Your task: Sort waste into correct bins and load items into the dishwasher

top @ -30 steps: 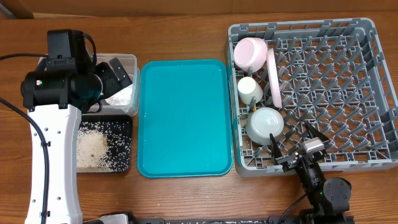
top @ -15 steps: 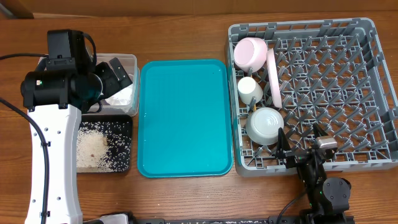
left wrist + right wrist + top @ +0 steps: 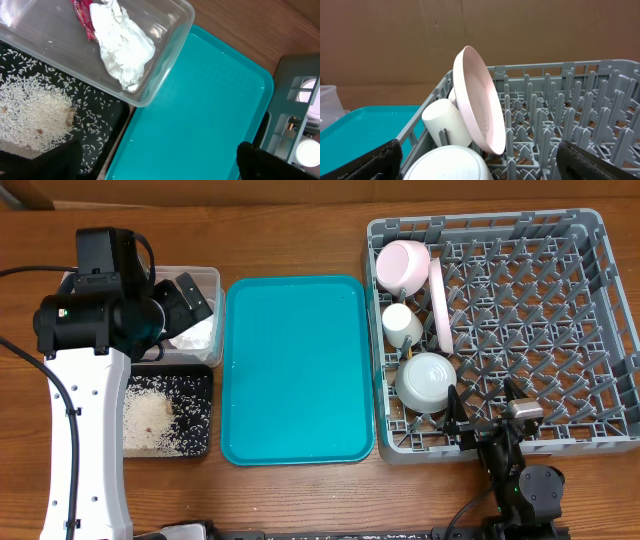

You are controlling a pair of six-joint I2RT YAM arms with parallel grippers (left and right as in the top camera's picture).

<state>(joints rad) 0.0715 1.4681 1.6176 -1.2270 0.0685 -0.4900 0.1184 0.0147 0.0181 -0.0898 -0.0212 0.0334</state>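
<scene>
Black right gripper (image 3: 477, 152), splayed wide, over dishwasher (image 3: 600, 66)

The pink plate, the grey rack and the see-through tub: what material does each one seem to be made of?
Pink plate: smooth and matte, with faint concentric rings; ceramic or melamine, I cannot tell which.
Grey rack: moulded plastic with a dull finish and thin latticed pegs.
See-through tub: clear glossy plastic; the teal tray shows through its wall.

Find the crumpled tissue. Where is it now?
In the overhead view the tissue lies on the left, inside the clear tub beside the red wrapper, with the black tray of rice next to it.
</scene>
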